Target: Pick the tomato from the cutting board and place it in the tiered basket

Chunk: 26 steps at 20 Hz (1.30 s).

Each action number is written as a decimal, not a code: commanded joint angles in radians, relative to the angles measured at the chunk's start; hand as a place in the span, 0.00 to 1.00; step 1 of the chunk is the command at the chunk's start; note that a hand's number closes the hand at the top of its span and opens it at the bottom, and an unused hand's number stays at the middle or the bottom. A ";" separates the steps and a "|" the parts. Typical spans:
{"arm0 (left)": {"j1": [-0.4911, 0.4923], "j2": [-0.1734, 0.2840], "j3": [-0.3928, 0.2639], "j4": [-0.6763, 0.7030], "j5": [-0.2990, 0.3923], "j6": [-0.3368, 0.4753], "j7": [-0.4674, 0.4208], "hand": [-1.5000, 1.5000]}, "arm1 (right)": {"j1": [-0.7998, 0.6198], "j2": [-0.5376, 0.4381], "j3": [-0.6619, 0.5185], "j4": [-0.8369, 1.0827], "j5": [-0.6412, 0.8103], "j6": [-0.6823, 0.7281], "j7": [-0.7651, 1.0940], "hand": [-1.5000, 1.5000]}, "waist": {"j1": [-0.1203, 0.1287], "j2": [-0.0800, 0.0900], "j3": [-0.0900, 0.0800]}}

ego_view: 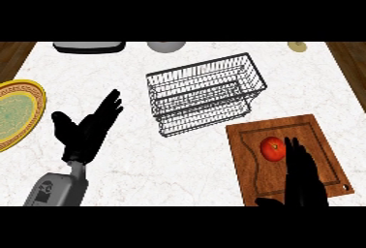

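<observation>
A white marbled counter (186,164) fills the head view, with dark wood showing at its far left and right corners; on it, towards the right, lies a brown wooden cutting board (314,133) with a groove running round its face, and on the board's middle sits the red tomato (272,148), nothing gripping it; the right hand (304,179) comes in from the lower edge over the board, its fingers straight and close together, their tips just beside the tomato's right side, and it holds nothing; whether they touch the tomato cannot be told; behind the board, near the counter's middle, stands the tiered basket (207,92) of dark wire, with no item inside it, its near corner close to the board's far edge; the left hand (85,131) shows at the left, open, fingers spread and pointing away, holding nothing, well apart from the basket; a yellow patterned plate (18,114) lies at the left edge; along the far edge sit a grey tray-like object (89,46), a grey rounded object (166,46) and a small pale object (298,46), each cut off by the view.
</observation>
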 commanded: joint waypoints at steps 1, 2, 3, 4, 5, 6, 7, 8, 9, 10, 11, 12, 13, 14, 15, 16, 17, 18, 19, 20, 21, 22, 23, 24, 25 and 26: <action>0.028 0.001 0.051 0.006 -0.004 -0.044 -0.030 0.50 | 0.030 -0.003 0.000 -0.034 0.002 -0.013 0.000 0.00 | 0.000 0.000 0.000; -0.036 -0.030 0.038 0.001 -0.026 -0.002 0.033 0.50 | -0.068 0.009 -0.045 0.054 -0.026 0.002 -0.009 0.00 | 0.001 0.000 0.000; -0.064 -0.033 0.055 0.066 -0.018 -0.027 0.004 0.50 | -0.004 -0.026 -0.057 0.047 -0.056 -0.053 -0.072 0.00 | -0.002 0.000 0.000; -0.015 -0.017 0.047 -0.031 -0.018 -0.024 0.065 0.50 | -0.067 0.010 -0.058 0.138 -0.016 -0.079 -0.052 0.00 | 0.002 0.000 0.000; -0.012 0.004 0.081 -0.027 -0.003 -0.057 0.042 0.50 | -0.080 -0.004 -0.084 0.110 -0.052 -0.042 -0.054 0.00 | 0.002 0.000 0.000; -0.011 -0.062 0.024 0.013 -0.056 -0.016 0.013 0.50 | -0.035 -0.027 -0.084 0.081 -0.083 -0.062 -0.101 0.00 | -0.001 0.000 0.000; 0.025 -0.064 0.016 -0.069 -0.054 0.007 0.064 0.50 | -0.026 0.006 -0.064 0.142 -0.064 -0.127 -0.111 0.00 | 0.002 0.000 0.000; 0.004 -0.057 0.032 -0.053 -0.052 -0.011 0.045 0.50 | -0.085 -0.036 -0.141 0.132 -0.135 -0.077 -0.135 0.00 | 0.001 0.000 0.000; 0.062 -0.042 0.044 0.038 -0.057 -0.069 -0.076 0.50 | 0.000 0.013 -0.049 0.120 -0.049 -0.120 -0.100 0.00 | 0.000 0.000 0.000; -0.001 -0.062 0.041 -0.034 -0.050 -0.031 0.041 0.50 | -0.162 0.035 -0.094 0.210 -0.048 -0.073 -0.064 0.00 | 0.003 0.001 0.000; 0.017 -0.068 0.039 -0.071 -0.060 -0.030 0.073 0.50 | -0.066 -0.004 -0.109 0.130 -0.094 -0.085 -0.108 0.00 | 0.001 0.000 0.000; 0.002 -0.108 0.025 -0.013 -0.101 0.008 0.019 0.50 | -0.038 0.001 -0.084 0.101 -0.085 -0.070 -0.102 0.00 | -0.001 0.000 0.000; -0.054 -0.067 0.066 0.039 -0.078 -0.035 0.036 0.50 | -0.117 -0.015 -0.157 0.217 -0.134 -0.106 -0.151 0.00 | 0.000 0.001 0.000; 0.016 -0.083 0.039 0.017 -0.095 -0.033 -0.029 0.50 | -0.166 0.006 -0.165 0.334 -0.121 -0.162 -0.173 0.00 | 0.004 0.001 0.000; -0.055 -0.057 0.090 0.052 -0.067 -0.065 0.018 0.50 | -0.171 -0.002 -0.168 0.247 -0.145 -0.096 -0.153 0.00 | 0.001 0.001 0.000; -0.036 -0.095 0.061 -0.013 -0.077 -0.030 0.066 0.50 | -0.161 0.003 -0.175 0.267 -0.145 -0.126 -0.166 0.00 | 0.001 0.000 0.000; -0.006 -0.087 0.074 -0.018 -0.091 -0.032 0.047 0.50 | -0.145 -0.012 -0.183 0.227 -0.167 -0.080 -0.163 0.00 | 0.001 0.000 0.000; 0.088 -0.069 0.039 -0.100 -0.099 -0.054 0.033 0.50 | -0.188 -0.002 -0.202 0.284 -0.166 -0.102 -0.157 0.00 | 0.005 0.000 0.000; -0.005 -0.060 0.100 -0.024 -0.050 -0.079 0.044 0.50 | -0.152 0.005 -0.197 0.373 -0.171 -0.191 -0.234 0.00 | 0.002 0.001 0.000; -0.048 -0.054 0.118 -0.020 -0.053 -0.078 0.067 0.50 | -0.179 -0.012 -0.216 0.341 -0.178 -0.133 -0.204 0.00 | 0.001 0.001 0.000; 0.034 -0.115 0.040 -0.033 -0.121 -0.039 0.024 0.50 | -0.202 0.011 -0.203 0.332 -0.152 -0.133 -0.175 0.00 | 0.002 0.000 0.000; 0.028 -0.112 0.055 0.006 -0.125 -0.053 -0.025 0.50 | -0.224 0.014 -0.217 0.386 -0.162 -0.165 -0.203 0.00 | 0.002 0.001 0.000; -0.016 -0.091 0.100 0.007 -0.083 -0.086 0.022 0.50 | -0.238 0.007 -0.219 0.372 -0.175 -0.127 -0.201 0.00 | 0.002 0.001 0.000; 0.033 -0.087 0.078 -0.126 -0.091 -0.055 0.109 0.50 | -0.186 -0.003 -0.217 0.368 -0.170 -0.150 -0.223 0.00 | 0.003 0.000 0.000; 0.021 -0.137 0.026 -0.032 -0.148 -0.022 0.027 0.50 | -0.311 0.022 -0.249 0.538 -0.167 -0.195 -0.230 0.00 | 0.006 0.002 0.000; 0.007 -0.119 0.064 -0.027 -0.124 -0.050 0.039 0.50 | -0.246 -0.009 -0.256 0.496 -0.203 -0.192 -0.282 0.00 | 0.002 0.001 0.000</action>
